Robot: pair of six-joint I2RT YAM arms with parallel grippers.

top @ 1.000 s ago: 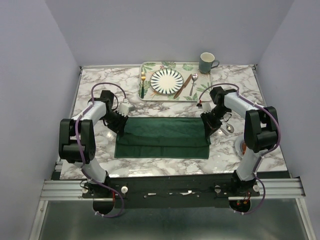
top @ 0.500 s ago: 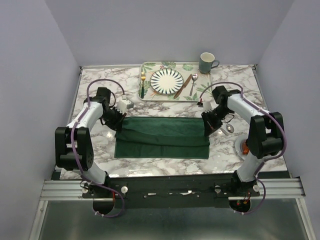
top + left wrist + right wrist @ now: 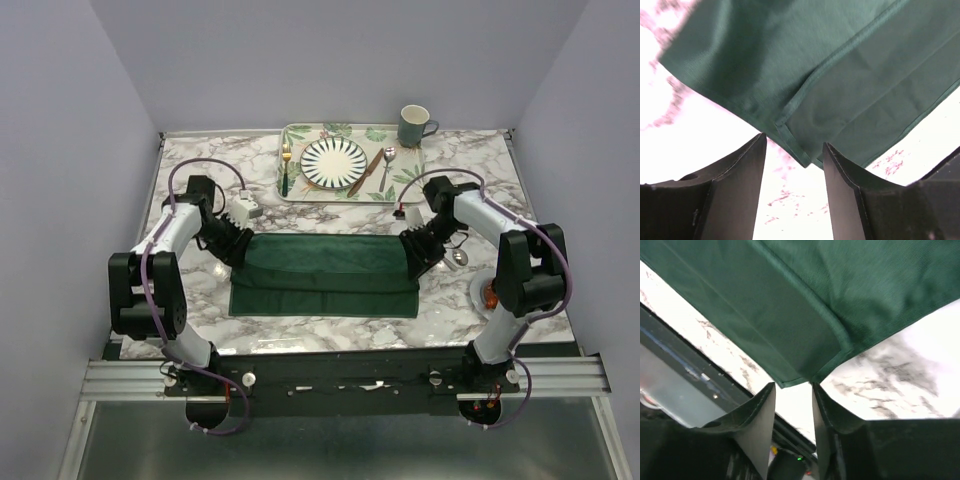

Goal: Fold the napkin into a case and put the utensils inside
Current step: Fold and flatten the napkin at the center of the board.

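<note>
While the dark green napkin (image 3: 325, 272) lies flat on the marble table (image 3: 190, 180) between the two arms, it is folded on itself, so that one hemmed layer rests over another and a fold line runs along its length. The left gripper (image 3: 238, 248) sits low at the cloth's left end and the right gripper (image 3: 413, 255) at its right end. In the left wrist view the dark fingers (image 3: 740, 170) stand well apart with bare tabletop between them, and the layered corner of the napkin lies just beyond their tips, ungripped. In the right wrist view the fingers (image 3: 757, 415) stand parted by a narrower gap, likewise holding nothing, with the cloth's corner just at the tips. At the far side of the table, well apart from the napkin, the leaf-patterned tray (image 3: 404, 185) carries the striped plate (image 3: 334, 162); the gold fork (image 3: 286, 165) lies left of the plate; the copper-brown knife (image 3: 366, 171) and the silver spoon (image 3: 386, 167) lie right of it; a green mug (image 3: 414, 126) stands at the tray's far right corner.
</note>
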